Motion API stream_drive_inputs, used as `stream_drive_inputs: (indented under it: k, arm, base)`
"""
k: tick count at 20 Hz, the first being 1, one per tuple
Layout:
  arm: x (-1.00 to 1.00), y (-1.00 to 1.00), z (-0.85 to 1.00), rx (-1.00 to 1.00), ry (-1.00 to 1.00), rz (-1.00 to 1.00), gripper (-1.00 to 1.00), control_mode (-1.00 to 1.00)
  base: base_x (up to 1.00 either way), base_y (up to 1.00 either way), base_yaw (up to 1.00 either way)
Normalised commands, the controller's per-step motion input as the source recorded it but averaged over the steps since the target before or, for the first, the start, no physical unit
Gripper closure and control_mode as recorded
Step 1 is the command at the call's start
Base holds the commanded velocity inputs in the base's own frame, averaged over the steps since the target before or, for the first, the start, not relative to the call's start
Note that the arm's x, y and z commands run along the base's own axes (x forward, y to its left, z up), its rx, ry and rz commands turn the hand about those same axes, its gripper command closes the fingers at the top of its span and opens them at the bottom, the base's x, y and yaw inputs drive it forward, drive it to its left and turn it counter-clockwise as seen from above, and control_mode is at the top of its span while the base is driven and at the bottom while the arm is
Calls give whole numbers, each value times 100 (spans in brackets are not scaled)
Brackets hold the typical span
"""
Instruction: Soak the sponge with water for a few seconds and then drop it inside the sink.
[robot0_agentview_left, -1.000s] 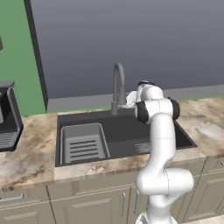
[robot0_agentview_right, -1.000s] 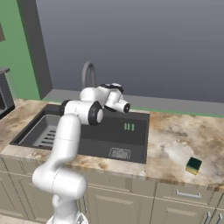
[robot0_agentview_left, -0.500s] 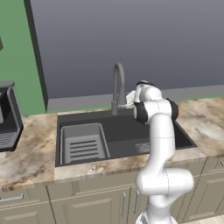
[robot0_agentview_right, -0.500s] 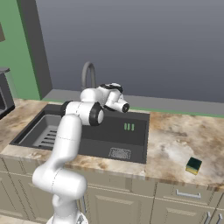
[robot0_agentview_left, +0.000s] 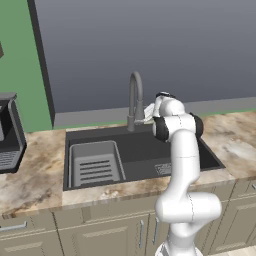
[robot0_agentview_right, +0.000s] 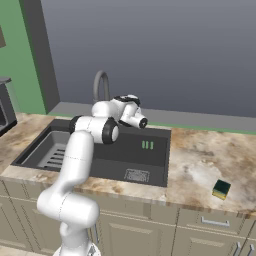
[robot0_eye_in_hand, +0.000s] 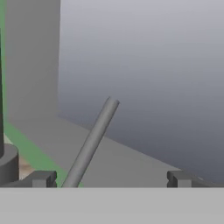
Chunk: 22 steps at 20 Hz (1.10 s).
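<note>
The arm reaches up over the back of the sink (robot0_agentview_left: 145, 150), its hand beside the grey gooseneck faucet (robot0_agentview_left: 135, 97). From the left side the hand is mostly tucked behind the arm's own joints, so little of it can be made out there. The right-side camera gives more: the hand points to the left and back, toward the faucet, and it alone takes in the sponge (robot0_agentview_right: 221, 189), a small yellow block with a dark green top lying on the marble tabletop (robot0_agentview_right: 210, 160) well to the right of the sink, near the front edge and far from the arm. The left view in turn shows the grey slotted rack (robot0_agentview_left: 96, 162) sitting in the basin's left half and a dark appliance (robot0_agentview_left: 9, 132) on the tabletop at far left. The hand's own camera shows the gripper (robot0_eye_in_hand: 111, 178) with its two dark fingertips (robot0_eye_in_hand: 43, 178) spread wide apart, jaws released and empty, with a thin grey faucet lever (robot0_eye_in_hand: 92, 142) slanting up between them against the grey wall.
</note>
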Motion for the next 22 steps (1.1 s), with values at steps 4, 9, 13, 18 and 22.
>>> stream_drive_inputs:
  k: [4,9,13,18,22]
  arm:
    - [0,-5,-16,0,0,-5,-100,-100]
    - [0,-20,-35,0,0,-10,-100,-100]
    - [-7,-30,-39,0,0,-17,-100,-100]
    - [-4,-34,-34,0,0,-16,-100,-100]
    - [0,-39,-29,0,0,-13,-100,-100]
  base:
    - [0,0,0]
    - [0,0,0]
    - [0,0,0]
    - [0,0,0]
    - [0,0,0]
